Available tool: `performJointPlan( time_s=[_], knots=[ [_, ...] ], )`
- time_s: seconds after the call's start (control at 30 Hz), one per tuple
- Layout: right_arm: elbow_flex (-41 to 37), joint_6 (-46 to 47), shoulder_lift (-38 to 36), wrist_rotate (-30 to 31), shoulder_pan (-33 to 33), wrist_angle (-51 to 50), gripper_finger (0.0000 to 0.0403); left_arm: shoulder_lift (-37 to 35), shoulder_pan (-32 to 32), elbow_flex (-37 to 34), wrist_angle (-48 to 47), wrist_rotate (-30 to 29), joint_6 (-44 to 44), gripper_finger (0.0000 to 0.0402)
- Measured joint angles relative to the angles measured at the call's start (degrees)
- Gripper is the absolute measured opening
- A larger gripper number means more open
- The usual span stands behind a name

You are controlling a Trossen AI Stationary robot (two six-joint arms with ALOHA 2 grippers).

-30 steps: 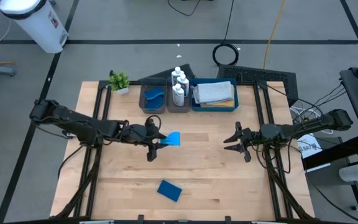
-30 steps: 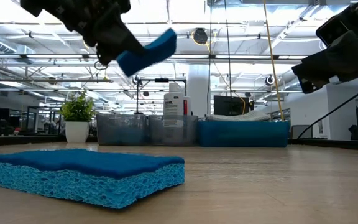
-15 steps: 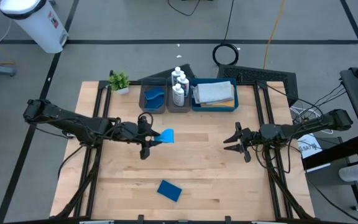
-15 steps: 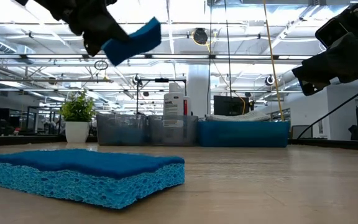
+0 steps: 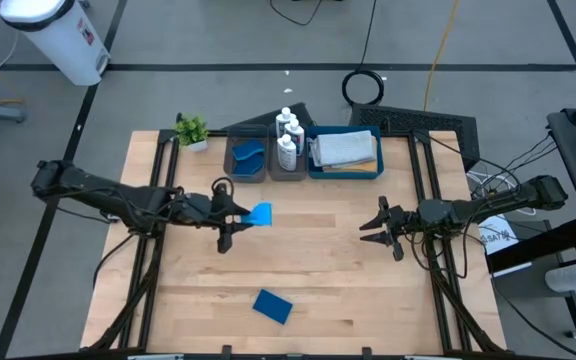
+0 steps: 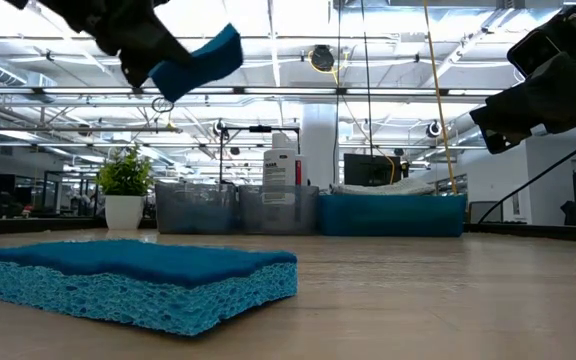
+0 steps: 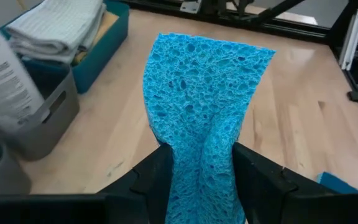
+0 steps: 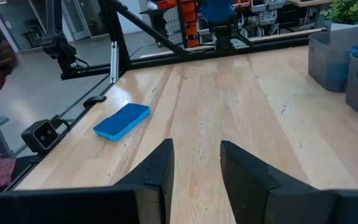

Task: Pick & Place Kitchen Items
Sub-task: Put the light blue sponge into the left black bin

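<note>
Left tool — arm stretched level above the table — clamps a light-blue sponge aloft.

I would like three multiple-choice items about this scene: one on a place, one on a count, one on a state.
1. Where does the loose sponge lie?
A. in the blue tray
B. on the table's near part
C. beside the plant

2. How many white bottles stand in the middle grey tray?
A. one
B. three
C. five

3. What is the state of the left gripper?
A. shut on the light-blue sponge
B. open and empty
C. shut on a cloth

Key: 1 B, the high view shows it alone on bare wood; 2 B, three caps show from above; 3 A, its fingers pinch the sponge in the air.
</note>
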Motion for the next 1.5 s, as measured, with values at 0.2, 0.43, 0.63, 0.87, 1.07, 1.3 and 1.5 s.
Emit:
performJointPlan(
  time_s=[0.2, 0.43, 0.63, 0.87, 1.07, 1.3, 1.5],
  knots=[
    [0.0, 0.0, 0.0, 0.0, 0.0, 0.0, 0.01, -5.5, -0.1, -7.0, 5.7, -0.7, -1.5, 0.0161],
    [0.0, 0.0, 0.0, 0.0, 0.0, 0.0, 0.01, -10.5, -0.4, -14.7, 13.2, -0.7, -1.5, 0.0161],
    [0.0, 0.0, 0.0, 0.0, 0.0, 0.0, 0.01, -12.8, -1.0, -21.7, 21.7, 0.6, -2.4, 0.0161],
    [0.0, 0.0, 0.0, 0.0, 0.0, 0.0, 0.01, -13.9, -2.1, -27.9, 31.3, 0.8, -2.7, 0.0161],
    [0.0, 0.0, 0.0, 0.0, 0.0, 0.0, 0.01, -13.9, -2.2, -28.7, 33.9, 1.0, -2.6, 0.0161],
    [0.0, 0.0, 0.0, 0.0, 0.0, 0.0, 0.01, -13.9, -2.2, -28.7, 34.0, -1.9, -2.8, 0.0161],
    [0.0, 0.0, 0.0, 0.0, 0.0, 0.0, 0.01, -13.8, -2.2, -28.7, 33.9, -7.3, -3.8, 0.0161]
  ],
)
